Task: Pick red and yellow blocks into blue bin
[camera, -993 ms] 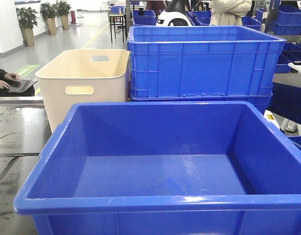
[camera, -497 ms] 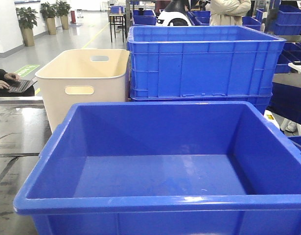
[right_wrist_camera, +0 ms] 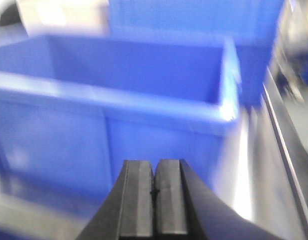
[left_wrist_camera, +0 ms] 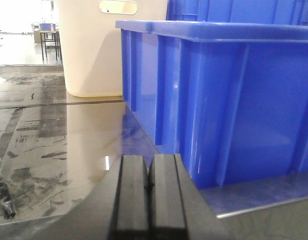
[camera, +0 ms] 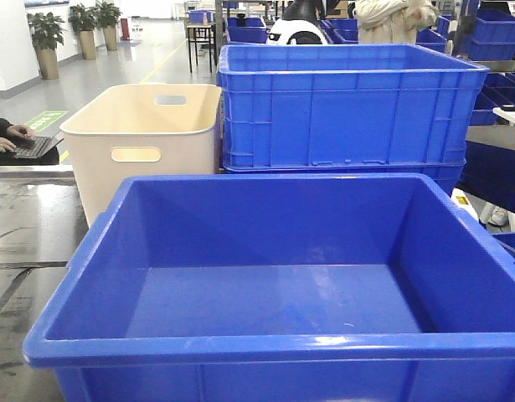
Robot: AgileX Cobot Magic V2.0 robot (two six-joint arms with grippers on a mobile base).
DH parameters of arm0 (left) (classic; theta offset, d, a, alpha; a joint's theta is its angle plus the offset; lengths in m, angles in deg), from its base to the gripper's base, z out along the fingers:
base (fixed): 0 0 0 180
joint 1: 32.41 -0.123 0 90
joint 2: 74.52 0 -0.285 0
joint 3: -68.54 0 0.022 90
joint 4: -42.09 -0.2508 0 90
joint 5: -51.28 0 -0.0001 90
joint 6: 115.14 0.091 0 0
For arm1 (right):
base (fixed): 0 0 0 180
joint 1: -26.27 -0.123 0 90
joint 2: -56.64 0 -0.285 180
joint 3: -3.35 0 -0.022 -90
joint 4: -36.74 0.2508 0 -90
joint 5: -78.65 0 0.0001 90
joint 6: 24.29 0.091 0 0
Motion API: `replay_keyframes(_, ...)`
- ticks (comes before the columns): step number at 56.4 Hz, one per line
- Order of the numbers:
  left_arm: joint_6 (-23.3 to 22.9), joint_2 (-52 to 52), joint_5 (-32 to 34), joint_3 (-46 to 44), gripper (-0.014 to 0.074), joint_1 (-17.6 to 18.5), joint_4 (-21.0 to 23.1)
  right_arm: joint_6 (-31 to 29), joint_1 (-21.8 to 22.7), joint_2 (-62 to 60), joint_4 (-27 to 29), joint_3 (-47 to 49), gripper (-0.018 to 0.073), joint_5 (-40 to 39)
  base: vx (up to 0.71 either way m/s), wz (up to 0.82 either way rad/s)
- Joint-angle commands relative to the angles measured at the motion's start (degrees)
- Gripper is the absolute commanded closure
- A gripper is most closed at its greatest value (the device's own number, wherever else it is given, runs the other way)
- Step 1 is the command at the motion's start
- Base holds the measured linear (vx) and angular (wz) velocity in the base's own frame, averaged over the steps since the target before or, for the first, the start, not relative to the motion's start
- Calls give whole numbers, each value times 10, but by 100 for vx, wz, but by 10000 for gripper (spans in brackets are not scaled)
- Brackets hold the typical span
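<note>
One cream tub behind blue bin

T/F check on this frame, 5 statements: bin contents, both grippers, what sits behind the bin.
1. The blue bin holds no blocks. True.
2. The left gripper is open. False: its jaws are pressed together, nothing between them.
3. The right gripper is shut and empty. True.
4. The cream tub sits inside the blue bin. False: it stands behind it, at the left.
5. A red block lies on the table beside the bin. False: no block shows in any view.
</note>
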Motion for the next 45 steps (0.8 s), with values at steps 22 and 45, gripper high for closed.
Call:
replay_keyframes(22, -5, -4, 50, -11, 596, -2, -1, 2, 62, 9, 5, -269, 569, -376, 0, 0)
replay_keyframes(45, -5, -4, 50, -11, 594, -2, -1, 9, 128, -52, -1, -304, 569, -403, 0, 0)
